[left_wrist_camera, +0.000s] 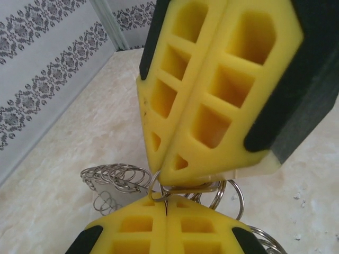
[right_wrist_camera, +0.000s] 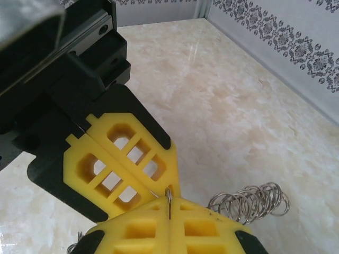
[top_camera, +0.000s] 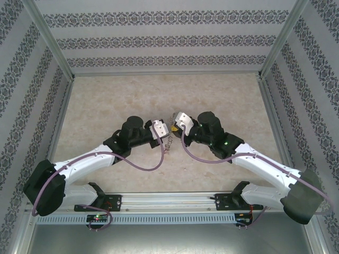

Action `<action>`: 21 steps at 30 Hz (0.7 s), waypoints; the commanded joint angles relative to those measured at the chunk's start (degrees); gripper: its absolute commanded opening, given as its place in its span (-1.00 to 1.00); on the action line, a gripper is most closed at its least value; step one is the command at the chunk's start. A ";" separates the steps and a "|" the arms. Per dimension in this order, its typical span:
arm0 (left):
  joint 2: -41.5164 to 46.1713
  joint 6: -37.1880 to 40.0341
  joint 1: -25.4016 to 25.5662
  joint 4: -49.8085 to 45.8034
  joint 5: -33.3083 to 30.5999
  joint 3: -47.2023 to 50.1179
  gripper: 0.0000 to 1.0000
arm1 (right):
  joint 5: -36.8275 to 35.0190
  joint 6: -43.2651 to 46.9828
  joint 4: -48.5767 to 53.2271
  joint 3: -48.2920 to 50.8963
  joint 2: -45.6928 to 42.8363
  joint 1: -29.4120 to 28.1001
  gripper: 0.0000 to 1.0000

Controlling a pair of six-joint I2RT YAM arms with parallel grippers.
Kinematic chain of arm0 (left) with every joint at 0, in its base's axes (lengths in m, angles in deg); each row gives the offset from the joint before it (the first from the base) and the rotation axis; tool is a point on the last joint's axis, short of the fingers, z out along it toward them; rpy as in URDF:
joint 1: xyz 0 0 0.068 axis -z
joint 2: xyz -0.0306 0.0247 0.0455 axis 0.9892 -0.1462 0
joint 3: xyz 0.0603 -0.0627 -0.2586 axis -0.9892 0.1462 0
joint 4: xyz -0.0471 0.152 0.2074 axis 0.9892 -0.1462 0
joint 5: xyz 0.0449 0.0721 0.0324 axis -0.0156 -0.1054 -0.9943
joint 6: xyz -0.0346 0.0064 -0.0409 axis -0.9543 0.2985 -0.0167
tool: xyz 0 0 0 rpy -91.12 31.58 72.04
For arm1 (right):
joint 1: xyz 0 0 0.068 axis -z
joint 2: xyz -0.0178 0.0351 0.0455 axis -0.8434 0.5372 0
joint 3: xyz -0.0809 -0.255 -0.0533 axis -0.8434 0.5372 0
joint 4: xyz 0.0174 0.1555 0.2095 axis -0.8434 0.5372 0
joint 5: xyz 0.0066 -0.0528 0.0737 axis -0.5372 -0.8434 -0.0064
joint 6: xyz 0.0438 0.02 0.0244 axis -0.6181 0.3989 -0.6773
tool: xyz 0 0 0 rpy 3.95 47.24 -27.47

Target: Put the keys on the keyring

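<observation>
Top view: left gripper (top_camera: 167, 128) sits over the middle of the table (top_camera: 106, 100). The right gripper (top_camera: 174, 126) comes in from the opposite side and meets it tip to tip. The keyring (top_camera: 166, 144) is at that meeting point. A short chain-like string of loops hangs from the left gripper's tips toward the near edge. Too small in this view to read the jaws or pick out individual keys.

Left wrist view: left gripper (left_wrist_camera: 166, 205) at the bottom of frame, yellow fingers pressed flat together, no gap. One thin silver loop of the keyring (left_wrist_camera: 119, 176) runs into the seam at their tips, so it is clamped on the ring. The right gripper (left_wrist_camera: 163, 177) comes down from above and touches the left gripper's tips, also fully closed, with the same loop at its tip. The rest of the ring fans out as a row of wire coils to one side of the left gripper, with larger loops on the other side. All of it is above the table surface.

Right wrist view: right gripper (right_wrist_camera: 168, 207) at the bottom, fingers closed, with a thin wire standing up out of the seam. The left gripper (right_wrist_camera: 170, 186) comes in diagonally and its closed tips touch that same wire. A cluster of keyring (right_wrist_camera: 249, 203) coils sits just beside the left gripper's tips. Can't tell whether they rest on the table or hang clear.
</observation>
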 commanded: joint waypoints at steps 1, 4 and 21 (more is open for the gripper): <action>-0.50 -3.96 1.59 2.81 2.74 -2.03 -1.00 | -1.30 -0.77 -5.84 -0.61 0.44 0.58 -1.00; -0.15 -4.60 1.59 4.07 2.38 -1.59 -1.00 | -2.85 -0.64 -5.23 -0.92 1.08 0.68 -1.00; 1.86 -7.62 1.58 7.31 3.84 -0.72 -1.00 | -8.16 -2.71 -5.49 1.24 0.13 3.13 -1.00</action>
